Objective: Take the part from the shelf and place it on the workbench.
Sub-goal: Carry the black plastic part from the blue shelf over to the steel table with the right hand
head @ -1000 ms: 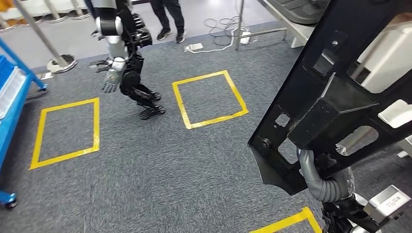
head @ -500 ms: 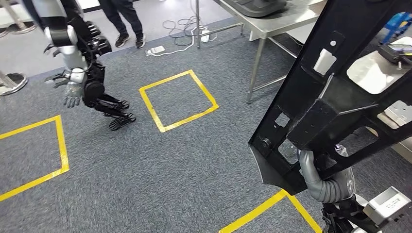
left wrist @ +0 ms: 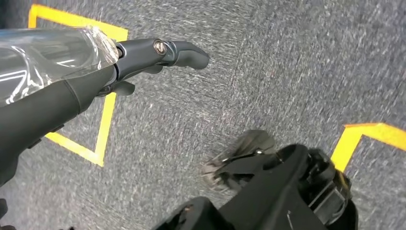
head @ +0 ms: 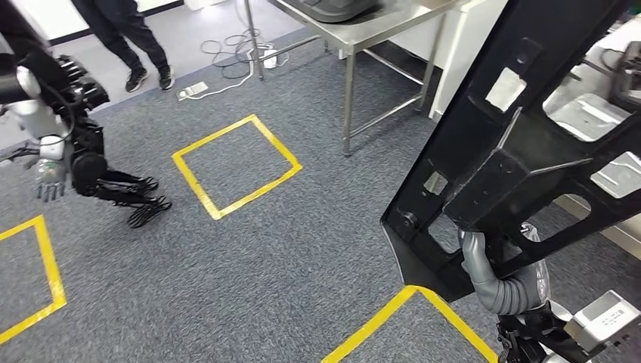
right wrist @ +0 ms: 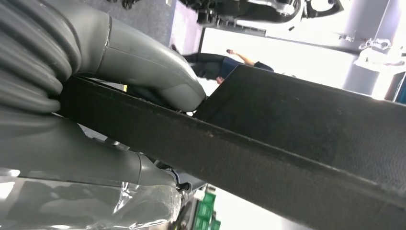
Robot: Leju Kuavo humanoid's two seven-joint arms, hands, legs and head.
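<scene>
Right hand (head: pixel 484 261) is gripping the long black moulded plastic part (head: pixel 521 144), tilted toward the steel workbench (head: pixel 378 19) ahead; left hand (left wrist: pixel 143 55) is hanging open.

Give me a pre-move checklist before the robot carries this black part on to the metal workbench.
1. Hold on the part: the right hand grips the black part at its edge, thumb on one face, fingers on the other. Ok.
2. Part off the floor: it is raised, above the carpet. Ok.
3. Left hand free: it holds nothing, over the carpet. Ok.
4. Workbench in sight: ahead, with a dark object already on top. Room for the part: cannot tell.
5. Path: a second robot and a person stand off to the left, apart from the bench. Ok.
6. Cables on the floor lie near the bench's far leg. Cannot tell.
</scene>
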